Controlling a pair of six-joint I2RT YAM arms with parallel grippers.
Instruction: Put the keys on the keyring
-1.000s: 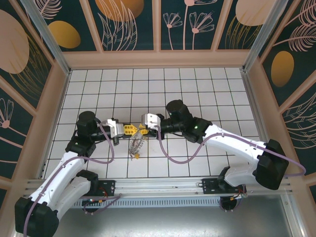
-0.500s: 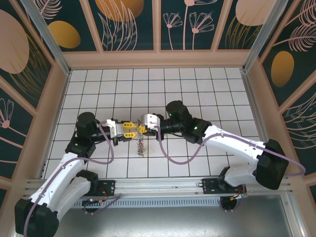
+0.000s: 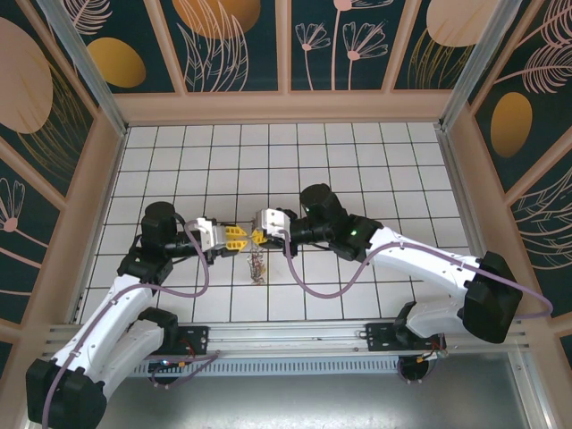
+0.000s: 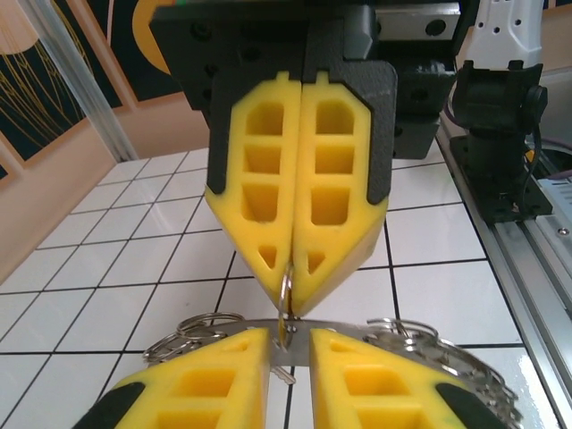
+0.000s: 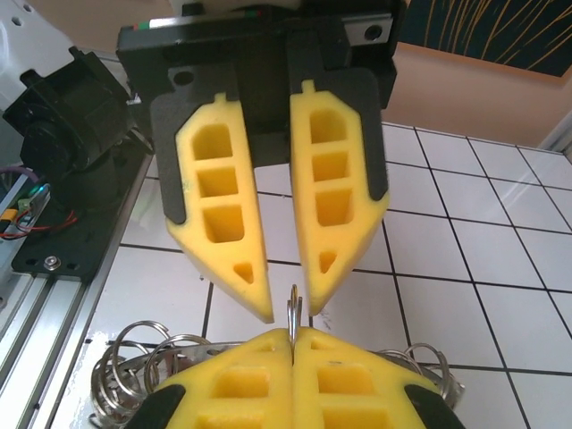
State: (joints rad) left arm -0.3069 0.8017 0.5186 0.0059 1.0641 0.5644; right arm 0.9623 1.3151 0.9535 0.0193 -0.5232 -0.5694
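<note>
Compared with one second earlier, both end effectors sit at almost the same spot, tip to tip, while the metal bunch under them has drawn in from a long slant towards the lower left to a shorter, nearly upright hang. The right end effector (image 5: 293, 338) has its yellow pads pressed flat together, gripping a small split ring (image 5: 293, 311) that stands edge-on above the seam. The left end effector (image 4: 289, 344) faces it with its pads standing apart. The pinched ring lies in line with that gap, and the right wrist view shows the left tips on either side of it. Whether either left pad touches the ring cannot be determined. A strip of grey metal crosses the gap low down, its form unclear. More small rings (image 5: 134, 357) fan out to either side behind the pads, partly covered by them and cut off at the frame edge. From above, the keyring (image 3: 256, 265) hangs just below the meeting tips, over the white tiled worktop (image 3: 357, 161) near its middle. At that size it reads as a thin grey tangle. No separate keys or coloured heads can be told apart in it, and contact with the tiles cannot be judged.
</note>
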